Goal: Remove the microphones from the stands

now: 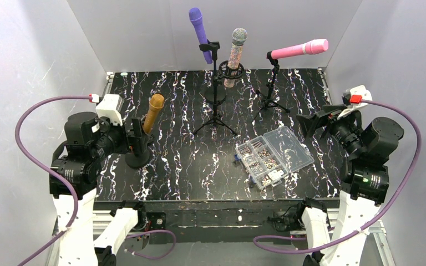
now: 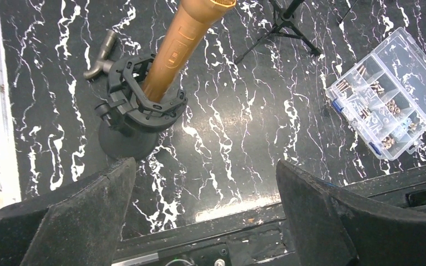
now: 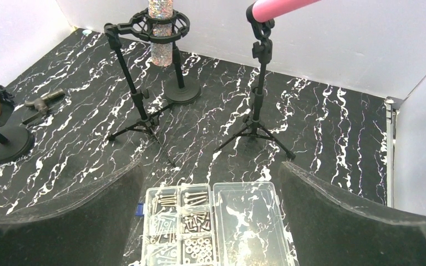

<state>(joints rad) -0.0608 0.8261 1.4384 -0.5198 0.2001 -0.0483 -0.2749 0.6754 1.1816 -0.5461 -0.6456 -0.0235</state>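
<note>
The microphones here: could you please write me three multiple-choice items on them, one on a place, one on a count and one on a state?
1. Where is the gold microphone?
A. In the round-based stand at the near left.
B. Lying flat in the middle.
C. At the back right corner.

2. How many microphones sit in stands?
A. Two.
B. Four.
C. Six.

3. How is the left gripper?
A. Shut on the gold microphone.
B. Open, holding nothing.
C. Shut on nothing.

Answers:
1 A, it rises tilted out of that stand's clip.
2 B, the gold one, the purple microphone, the glittery silver microphone and the pink microphone.
3 B, its jaws stand wide apart, short of the gold microphone.
</note>
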